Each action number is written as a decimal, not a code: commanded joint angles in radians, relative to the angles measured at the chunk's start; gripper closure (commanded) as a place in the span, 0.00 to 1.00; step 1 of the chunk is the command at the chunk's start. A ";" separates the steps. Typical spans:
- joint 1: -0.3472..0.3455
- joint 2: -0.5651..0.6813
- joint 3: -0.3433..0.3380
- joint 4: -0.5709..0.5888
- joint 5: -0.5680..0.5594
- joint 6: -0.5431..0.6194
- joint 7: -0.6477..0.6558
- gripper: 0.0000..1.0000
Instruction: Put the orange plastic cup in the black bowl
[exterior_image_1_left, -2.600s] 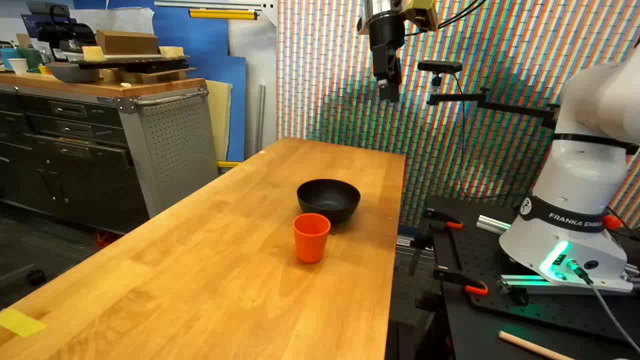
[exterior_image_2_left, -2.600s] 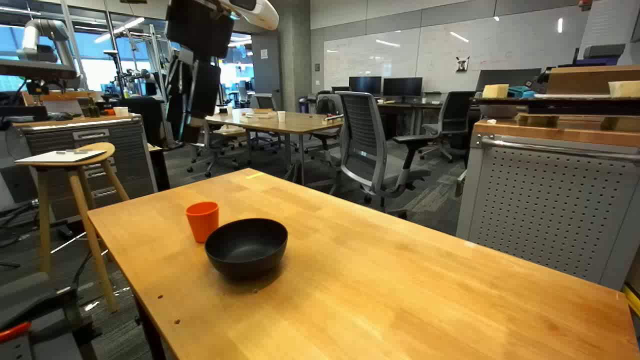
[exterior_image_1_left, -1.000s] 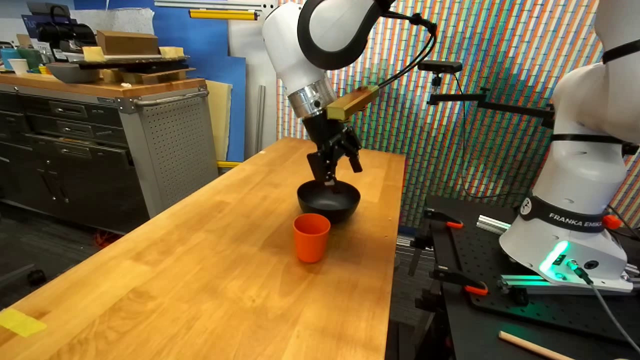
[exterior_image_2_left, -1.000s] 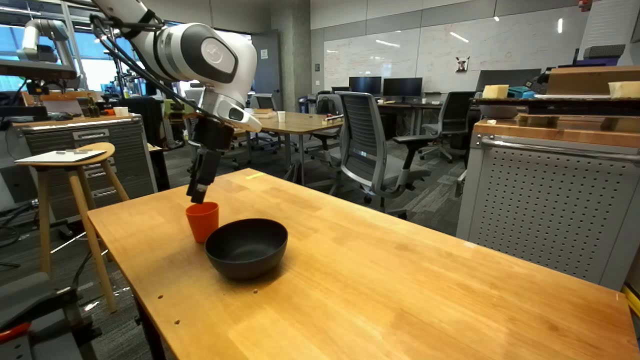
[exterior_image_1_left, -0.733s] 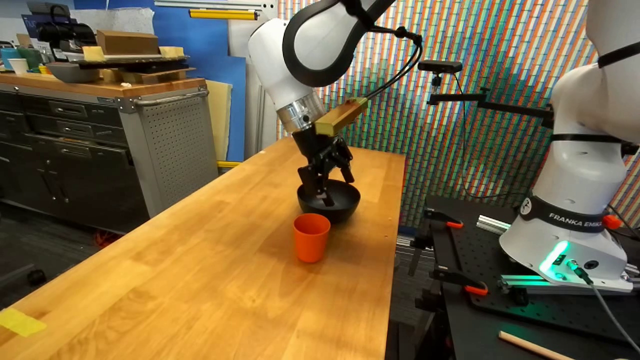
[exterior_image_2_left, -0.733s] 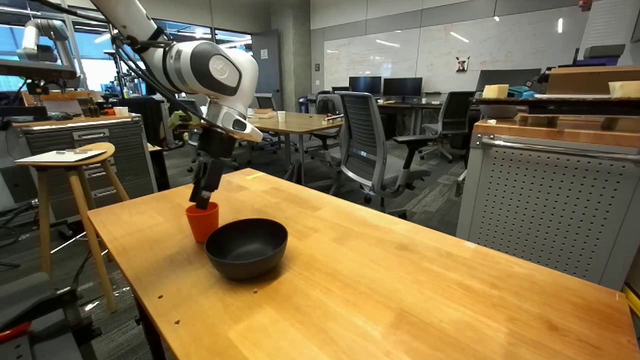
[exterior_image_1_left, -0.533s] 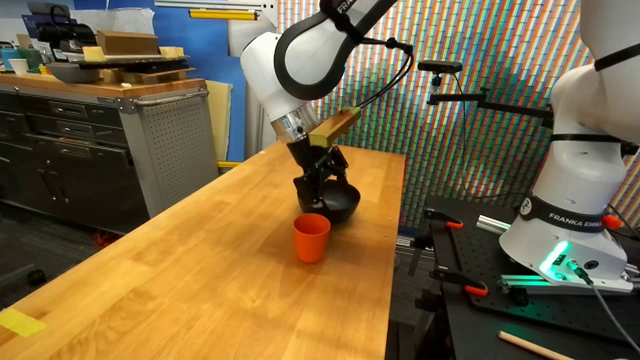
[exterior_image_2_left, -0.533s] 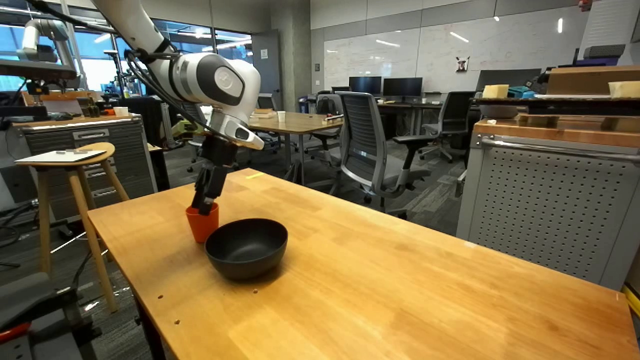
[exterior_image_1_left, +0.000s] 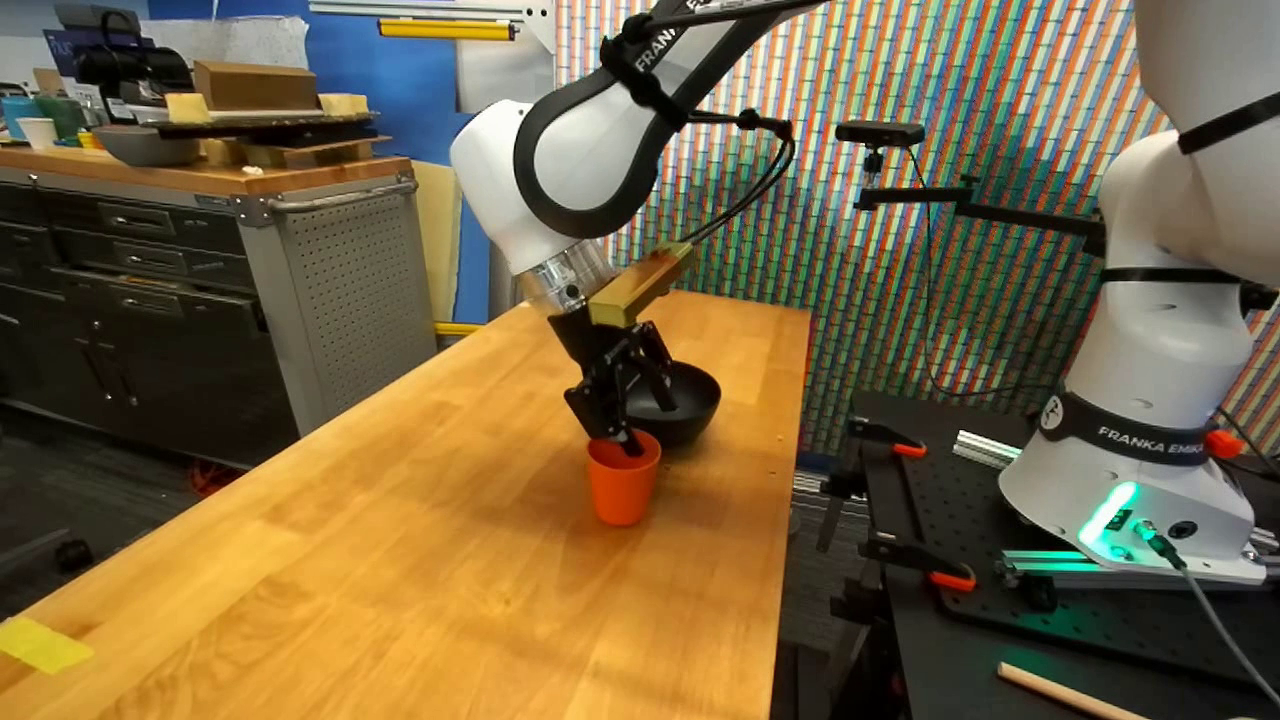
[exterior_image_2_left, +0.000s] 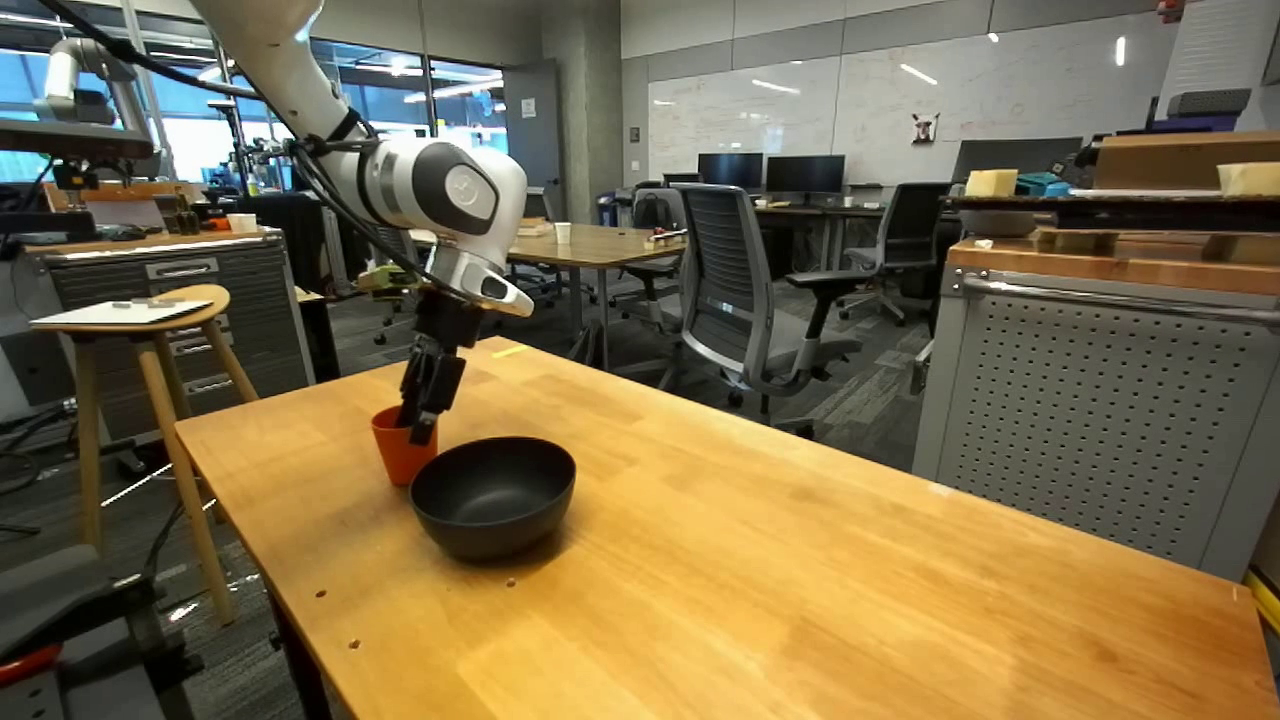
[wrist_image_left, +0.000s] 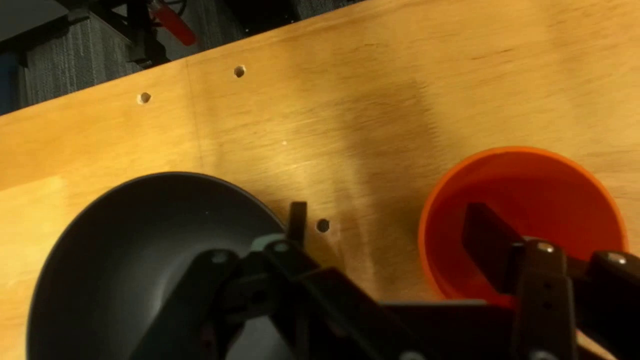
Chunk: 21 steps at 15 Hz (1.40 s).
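The orange plastic cup (exterior_image_1_left: 621, 495) stands upright on the wooden table; it shows in both exterior views (exterior_image_2_left: 403, 462). The black bowl (exterior_image_2_left: 495, 525) stands close beside it, upright, with nothing seen inside. My gripper (exterior_image_1_left: 648, 426) is low, tilted and open, and holds nothing. In the wrist view, my gripper (wrist_image_left: 386, 206) has one finger over the mouth of the cup (wrist_image_left: 530, 195). Its other finger is outside the cup, near the rim of the bowl (wrist_image_left: 125, 245). The cup's near wall lies between the fingers. I cannot tell how far the finger reaches below the cup's rim.
The wooden table (exterior_image_1_left: 450, 560) has an edge near the robot base (exterior_image_1_left: 1130, 430), with small holes (wrist_image_left: 239, 71) along it. Yellow tape (exterior_image_1_left: 42, 645) marks a far corner. A grey cabinet (exterior_image_1_left: 340, 280) stands beyond the opposite edge. A wooden stool (exterior_image_2_left: 165, 340) stands off the table.
My gripper has come down from high above the table, then moved lower and toward the cup, over its rim. It has been open for the last second. The cup and bowl have not moved.
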<state>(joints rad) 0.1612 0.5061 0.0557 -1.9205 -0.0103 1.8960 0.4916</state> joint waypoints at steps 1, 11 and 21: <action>0.021 0.041 -0.014 0.064 0.013 -0.011 0.003 0.51; -0.004 0.045 -0.014 0.073 0.077 -0.021 -0.042 0.98; -0.052 -0.406 -0.137 -0.175 0.007 0.026 0.152 0.99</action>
<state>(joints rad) 0.1440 0.2751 -0.0575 -1.9714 0.0236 1.8936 0.5669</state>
